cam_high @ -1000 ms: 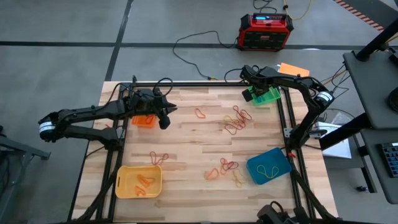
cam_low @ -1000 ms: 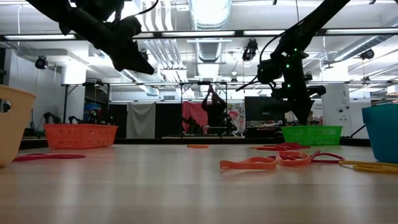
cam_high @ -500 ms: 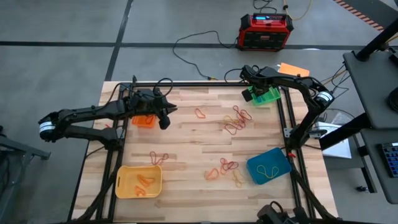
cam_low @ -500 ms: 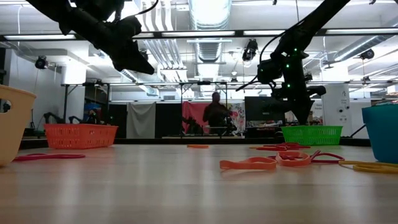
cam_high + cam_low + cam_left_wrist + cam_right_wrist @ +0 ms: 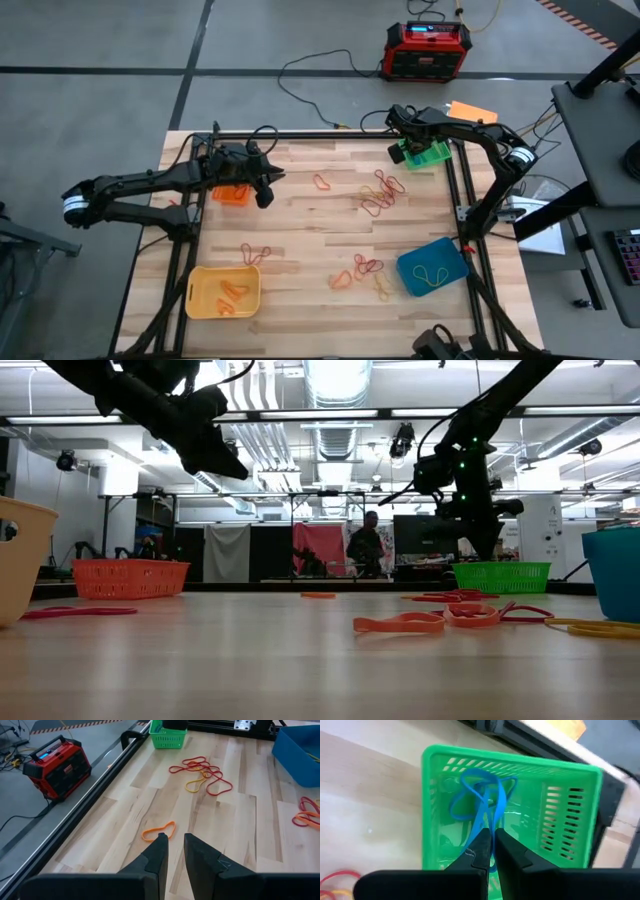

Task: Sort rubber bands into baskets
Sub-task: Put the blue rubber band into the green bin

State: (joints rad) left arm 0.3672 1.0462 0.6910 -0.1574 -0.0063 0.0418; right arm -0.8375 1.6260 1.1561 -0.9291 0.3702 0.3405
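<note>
1. Here the wooden surface (image 5: 300, 225) is carrying loose rubber bands (image 5: 383, 192).
2. The right gripper (image 5: 489, 836) is pinching a blue rubber band (image 5: 479, 797) over the green basket (image 5: 570, 777).
3. The left gripper (image 5: 172, 842), nearly closed and empty, is hovering near an orange band (image 5: 158, 831).

The table (image 5: 300, 215) carries four baskets, one near each corner in the high view: one basket (image 5: 232, 194) at the far left under the left arm's wrist, a second basket (image 5: 427, 153) at the far right, a wide basket (image 5: 223, 291) at the near left and a fourth basket (image 5: 432, 267) at the near right. Loose rubber bands (image 5: 383, 192) lie in a tangle just before the far-right basket, another cluster (image 5: 360, 270) sits beside the near-right one, a few (image 5: 255, 252) lie behind the wide basket, and a single band (image 5: 322, 182) lies at the far middle. Bands also rest inside the wide and near-right baskets. A box (image 5: 427, 50) stands on the floor beyond the table
</note>
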